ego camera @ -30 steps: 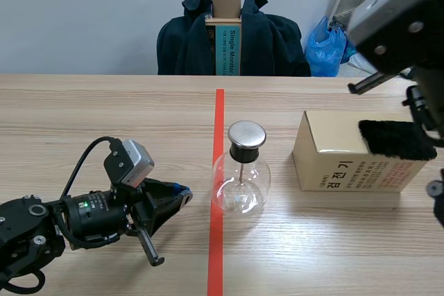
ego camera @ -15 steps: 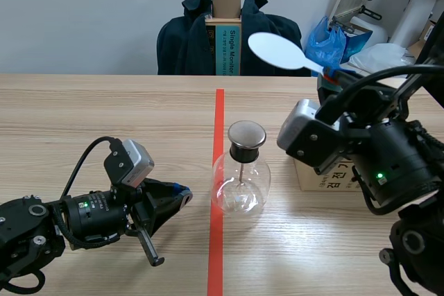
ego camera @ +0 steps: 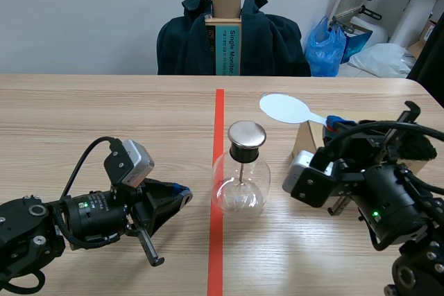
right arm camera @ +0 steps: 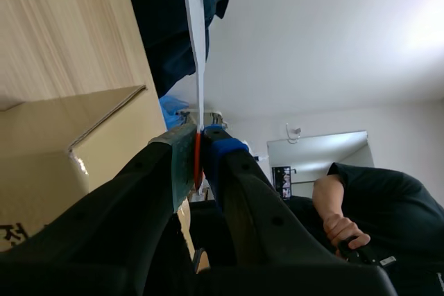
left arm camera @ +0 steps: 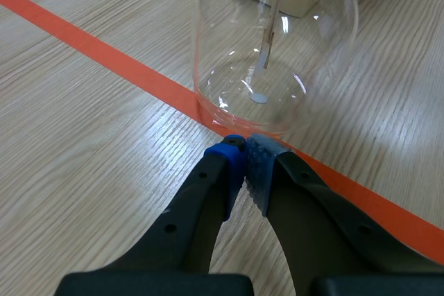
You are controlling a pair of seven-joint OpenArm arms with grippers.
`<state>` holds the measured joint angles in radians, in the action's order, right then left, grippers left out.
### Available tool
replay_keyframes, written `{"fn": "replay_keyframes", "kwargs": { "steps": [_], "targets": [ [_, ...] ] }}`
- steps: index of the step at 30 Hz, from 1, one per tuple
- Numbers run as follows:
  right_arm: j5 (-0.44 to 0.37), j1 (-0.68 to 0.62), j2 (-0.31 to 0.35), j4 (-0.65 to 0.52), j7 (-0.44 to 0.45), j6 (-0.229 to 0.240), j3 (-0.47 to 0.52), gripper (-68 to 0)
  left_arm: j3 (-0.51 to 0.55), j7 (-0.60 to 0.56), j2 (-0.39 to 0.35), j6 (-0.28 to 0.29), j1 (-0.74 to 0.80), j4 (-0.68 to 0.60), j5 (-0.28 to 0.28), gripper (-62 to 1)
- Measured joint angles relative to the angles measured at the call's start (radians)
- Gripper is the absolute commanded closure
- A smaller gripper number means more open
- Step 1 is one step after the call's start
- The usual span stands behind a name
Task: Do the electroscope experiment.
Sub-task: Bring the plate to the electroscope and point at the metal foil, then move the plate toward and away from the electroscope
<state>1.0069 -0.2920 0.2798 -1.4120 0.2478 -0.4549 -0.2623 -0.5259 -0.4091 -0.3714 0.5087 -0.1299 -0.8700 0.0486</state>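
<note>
Item: electroscope flask (ego camera: pixel 240 185), clear glass, upright mid-table, about midway between the left and right edges, its base touching the right side of the orange-red tape line. Its metal cap (ego camera: pixel 247 134) sits on top with the rod hanging inside, so the cap is the one part open to an approach from above. Item: my right tool (ego camera: pixel 333 124), pads clamped on the handle of a white paddle (ego camera: pixel 284 109). I judge I hold it by the handle so the round blade is left bare. The blade is raised beyond the cap, toward the far right corner, near but apart. Item: my left tool (ego camera: pixel 184 195), pads pressed together on nothing, lying low toward the near left corner, tips just beside the flask's base; judged parked, leaving the cap unobstructed. Item: cardboard box (ego camera: pixel 305 142) toward the right edge, largely behind my right arm, with a black fuzzy cloth (ego camera: pixel 416 145) on top, probably the rubbing pad, kept within that arm's reach.
</note>
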Motion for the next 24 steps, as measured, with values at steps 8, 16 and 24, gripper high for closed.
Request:
{"fn": "replay_keyframes", "kwargs": {
  "steps": [8, 16, 24],
  "targets": [
    [0.000, 0.000, 0.000, 0.002, -0.003, 0.000, 0.000, -0.8, 0.000, 0.000, 0.000, 0.000, 0.000, 0.000, 0.000, -2.1],
    [0.000, 0.014, 0.000, 0.002, 0.048, -0.001, 0.000, -0.8, 0.000, 0.000, 0.000, 0.000, 0.000, 0.000, -0.001, -2.1],
    [0.004, 0.014, 0.000, 0.002, 0.196, 0.000, 0.000, -0.8, 0.000, 0.000, 0.000, 0.000, 0.000, 0.000, -0.001, -2.1]
  ]
}}
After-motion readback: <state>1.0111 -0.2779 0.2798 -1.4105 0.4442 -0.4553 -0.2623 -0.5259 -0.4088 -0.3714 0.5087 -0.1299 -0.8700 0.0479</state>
